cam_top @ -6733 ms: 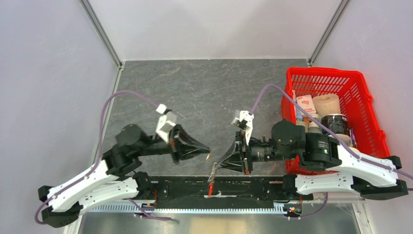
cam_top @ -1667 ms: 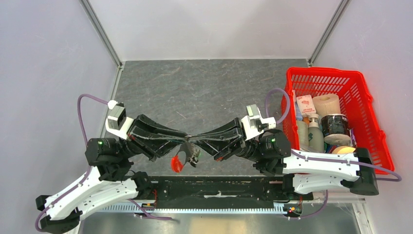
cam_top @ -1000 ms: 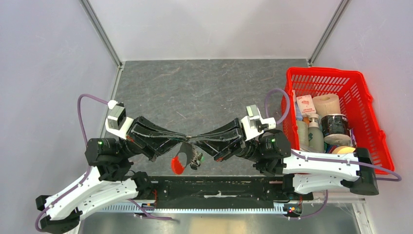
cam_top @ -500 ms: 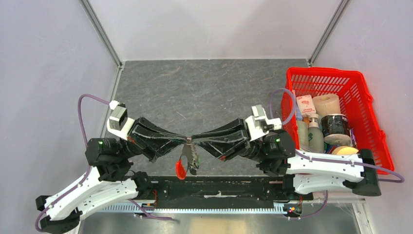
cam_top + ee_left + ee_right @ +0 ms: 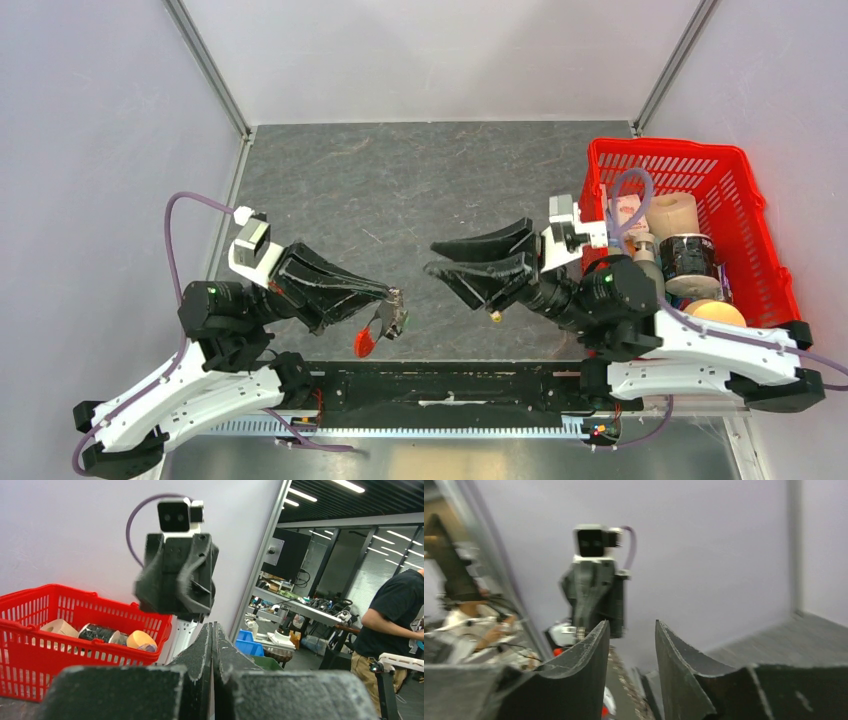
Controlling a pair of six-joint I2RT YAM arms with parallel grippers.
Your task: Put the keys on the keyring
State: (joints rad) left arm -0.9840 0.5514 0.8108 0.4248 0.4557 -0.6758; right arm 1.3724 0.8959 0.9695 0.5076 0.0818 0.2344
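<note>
My left gripper (image 5: 393, 294) is shut on the keyring (image 5: 383, 320), which hangs below its tips above the grey table, the red oval fob (image 5: 365, 343) lowest. In the left wrist view the left gripper (image 5: 212, 626) has its jaws pressed together and the keyring is hidden under them. My right gripper (image 5: 431, 257) is open and empty, a short gap to the right of the left tips. In the blurred right wrist view the right gripper (image 5: 631, 624) has its jaws apart. A tiny yellowish thing (image 5: 493, 317) shows under the right gripper; I cannot tell whether it is a key.
A red basket (image 5: 665, 150) with bottles, rolls and a carton stands at the right, close behind the right arm; it also shows in the left wrist view (image 5: 30, 652). A black rail (image 5: 450, 385) runs along the near table edge between the arm bases.
The two grippers had met tip to tip at the keyring. The right gripper has opened and drawn back to the right and up. The keyring now hangs from the left gripper alone.
</note>
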